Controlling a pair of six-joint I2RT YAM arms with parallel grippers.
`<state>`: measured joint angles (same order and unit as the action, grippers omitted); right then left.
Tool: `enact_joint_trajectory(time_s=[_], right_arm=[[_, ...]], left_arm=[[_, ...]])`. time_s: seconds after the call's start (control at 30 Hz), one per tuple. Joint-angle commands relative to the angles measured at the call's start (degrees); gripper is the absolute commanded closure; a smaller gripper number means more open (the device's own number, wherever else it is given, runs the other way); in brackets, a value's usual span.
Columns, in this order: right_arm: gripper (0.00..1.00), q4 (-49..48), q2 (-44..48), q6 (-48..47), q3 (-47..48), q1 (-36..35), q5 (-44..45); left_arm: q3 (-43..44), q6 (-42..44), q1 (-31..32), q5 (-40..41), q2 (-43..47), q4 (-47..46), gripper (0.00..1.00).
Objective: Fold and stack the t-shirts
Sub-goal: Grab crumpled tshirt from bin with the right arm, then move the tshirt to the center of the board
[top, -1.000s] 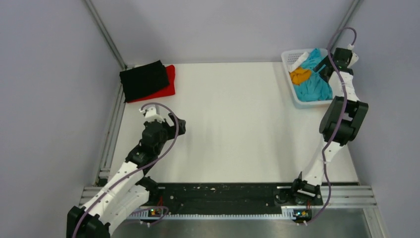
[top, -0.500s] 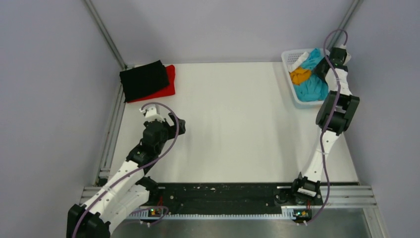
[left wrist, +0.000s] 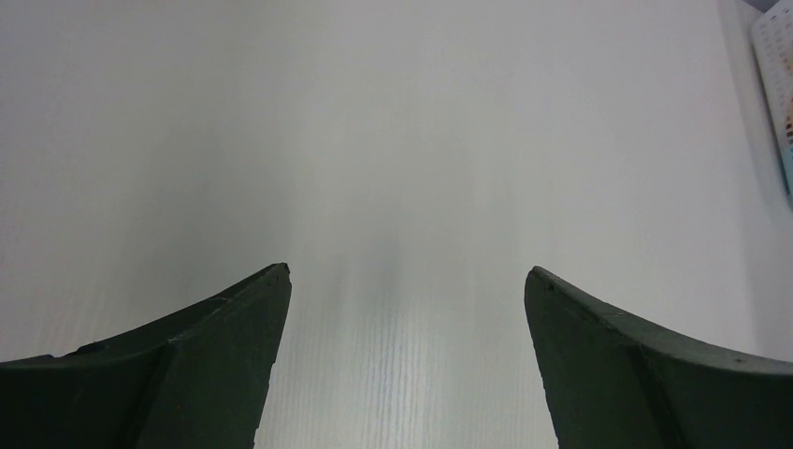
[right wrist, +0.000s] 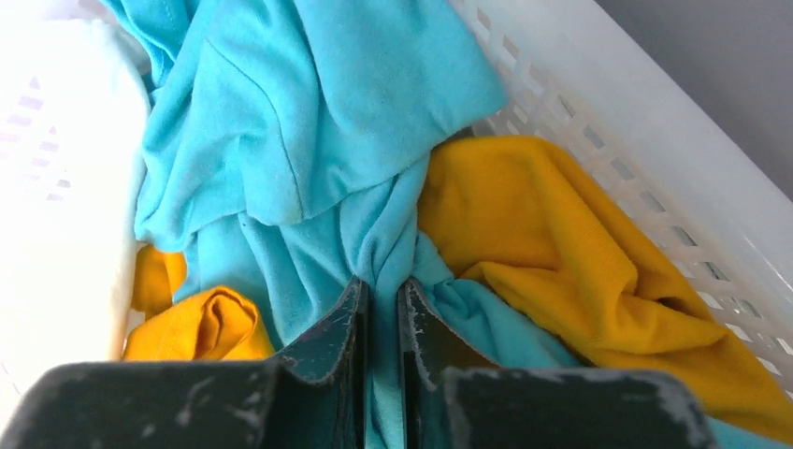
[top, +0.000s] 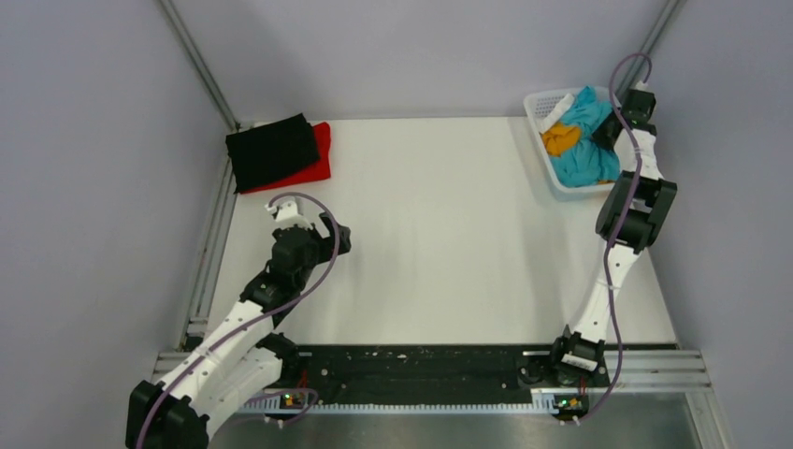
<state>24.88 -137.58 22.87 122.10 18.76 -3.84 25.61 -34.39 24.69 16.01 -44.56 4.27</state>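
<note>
A crumpled turquoise-blue t-shirt (top: 583,157) (right wrist: 309,140) lies in the white mesh basket (top: 535,105) at the far right, over an orange-yellow t-shirt (top: 562,140) (right wrist: 552,234). My right gripper (top: 606,136) (right wrist: 383,285) reaches into the basket, its jaws pinched shut on a fold of the turquoise-blue cloth. A folded black t-shirt (top: 271,150) rests on a folded red t-shirt (top: 321,159) at the far left corner. My left gripper (top: 338,236) (left wrist: 407,271) hovers wide open over bare table, nothing between its fingers.
The basket's white wall (right wrist: 655,122) runs close along the right of the held cloth. Grey enclosure walls and metal rails (top: 210,253) border the white table (top: 439,234). A black strip (top: 411,369) with both arm bases lies along the near edge.
My right gripper dropped further into the basket and its jaws closed on the turquoise-blue t-shirt, bunching the cloth; the basket shifted slightly. The left arm stayed still.
</note>
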Motion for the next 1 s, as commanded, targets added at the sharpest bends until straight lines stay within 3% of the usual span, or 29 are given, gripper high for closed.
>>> enact_joint_trajectory(time_s=[0.0,0.5,0.77,0.97], right_arm=[[1.00,-2.41,2.87,-1.96,3.02,-0.40,-1.36],[1.00,-7.22,23.32,-7.17,-2.10,-0.44,8.81],[1.00,-16.08,32.34,-6.27,-2.45,-0.48,6.05],[1.00,-23.29,37.56,-3.29,-1.67,-0.55,-1.72]], left_arm=[[1.77,0.52,0.01,0.86,-0.30,-2.01,0.01],[1.65,0.24,0.01,0.81,0.32,-1.46,0.01],[1.29,0.03,0.01,0.65,1.26,-1.50,0.01],[1.25,-0.05,-0.02,0.56,1.10,-1.66,0.01]])
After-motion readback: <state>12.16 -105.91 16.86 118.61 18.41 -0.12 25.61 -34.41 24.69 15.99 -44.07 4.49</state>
